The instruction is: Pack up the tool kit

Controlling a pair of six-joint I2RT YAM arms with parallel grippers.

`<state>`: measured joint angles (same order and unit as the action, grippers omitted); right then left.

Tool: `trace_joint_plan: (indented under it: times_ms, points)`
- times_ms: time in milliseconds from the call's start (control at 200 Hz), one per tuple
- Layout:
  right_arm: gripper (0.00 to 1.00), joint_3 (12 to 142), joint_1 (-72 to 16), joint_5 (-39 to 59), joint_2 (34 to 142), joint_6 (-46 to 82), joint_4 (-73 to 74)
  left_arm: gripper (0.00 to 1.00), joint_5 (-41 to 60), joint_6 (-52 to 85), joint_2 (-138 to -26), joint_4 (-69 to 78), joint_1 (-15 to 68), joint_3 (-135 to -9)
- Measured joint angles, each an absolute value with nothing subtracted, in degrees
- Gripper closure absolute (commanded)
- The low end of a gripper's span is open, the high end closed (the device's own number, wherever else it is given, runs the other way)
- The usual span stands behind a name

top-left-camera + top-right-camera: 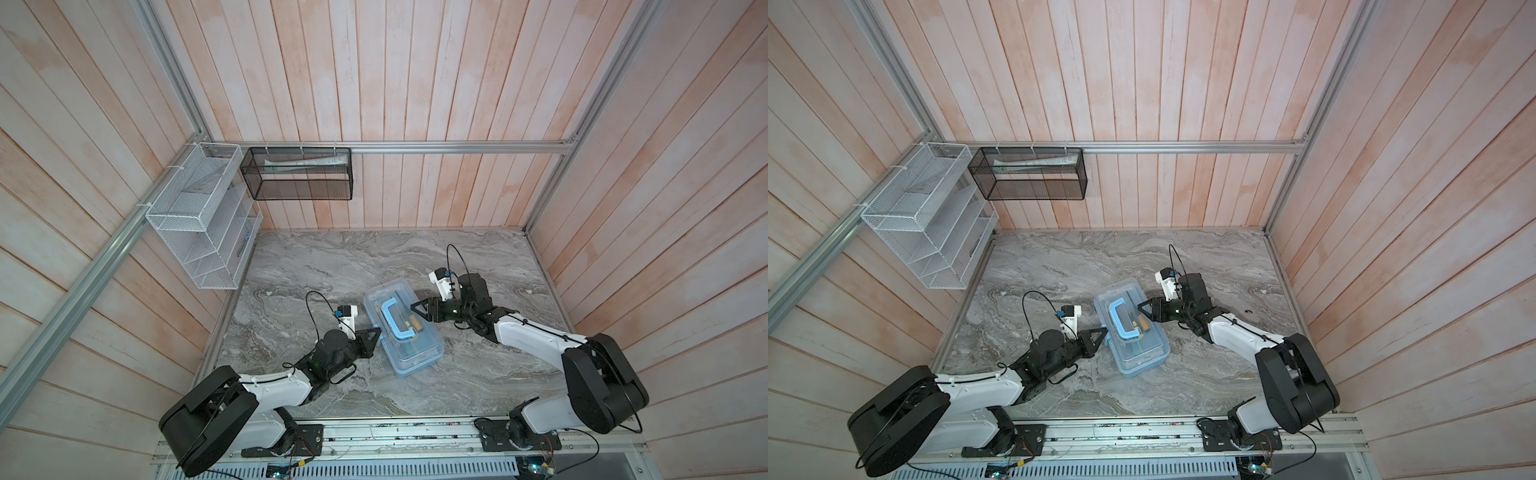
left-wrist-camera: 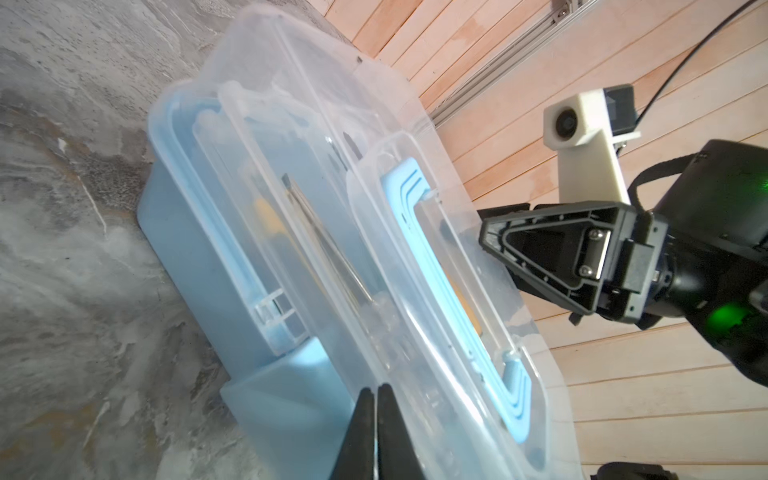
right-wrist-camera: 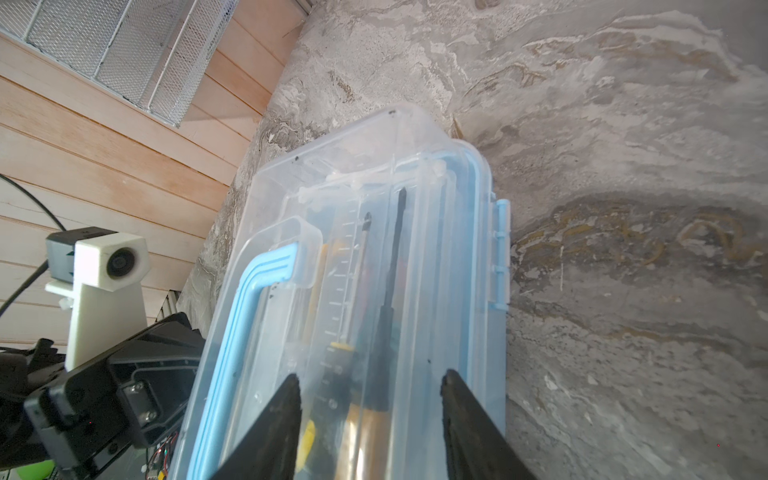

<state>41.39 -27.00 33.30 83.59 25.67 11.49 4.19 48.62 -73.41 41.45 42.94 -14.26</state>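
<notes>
Nearly done: screwdrivers (image 3: pixel 390 266) inside tool box (image 1: pixel 411 347), lid (image 3: pixel 374 145) down; left hand (image 2: pixel 376 390) clenched at its edge, right hand (image 3: pixel 370 380) released over lid; latching probably remains.

- Both top views are bright and evenly lit; only soft shadows lie under my arms on the grey marbled tabletop (image 1: pixel 332 266).
- In those views the pale pink plank walls (image 1: pixel 415 83) fan and bow toward the corners, and fine detail is slightly soft.
- In my left wrist view, white glare streaks the clear lid (image 2: pixel 316 124) of the light blue rectangular plastic box (image 2: pixel 195 266), hazing what lies beneath.
- My left gripper (image 2: pixel 375 390) is a blurred black shape at the frame's edge.
- In my right wrist view my right gripper (image 3: pixel 371 374) is equally out of focus, and a broad soft shadow darkens the tabletop beside the box.
</notes>
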Motion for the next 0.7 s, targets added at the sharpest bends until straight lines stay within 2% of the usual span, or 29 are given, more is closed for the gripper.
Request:
trace_joint_plan:
  times_ms: [255,425,615,700]
  points:
    - [0.50,41.2,-27.0,33.1,83.6,25.9,11.9,0.93,3.9,47.7,-72.1,37.4,43.3,-15.1]
    - [0.50,41.1,-27.0,32.9,83.4,25.9,11.9,0.93,1.0,46.3,-64.8,28.6,43.5,-16.4]
    - [0.50,41.0,-27.0,32.9,83.4,25.9,11.9,1.00,-2.2,45.1,-58.8,19.2,42.9,-16.7]
    - [0.50,41.0,-27.0,32.9,83.4,25.9,11.9,1.00,-2.4,44.9,-58.9,16.9,42.9,-16.6]
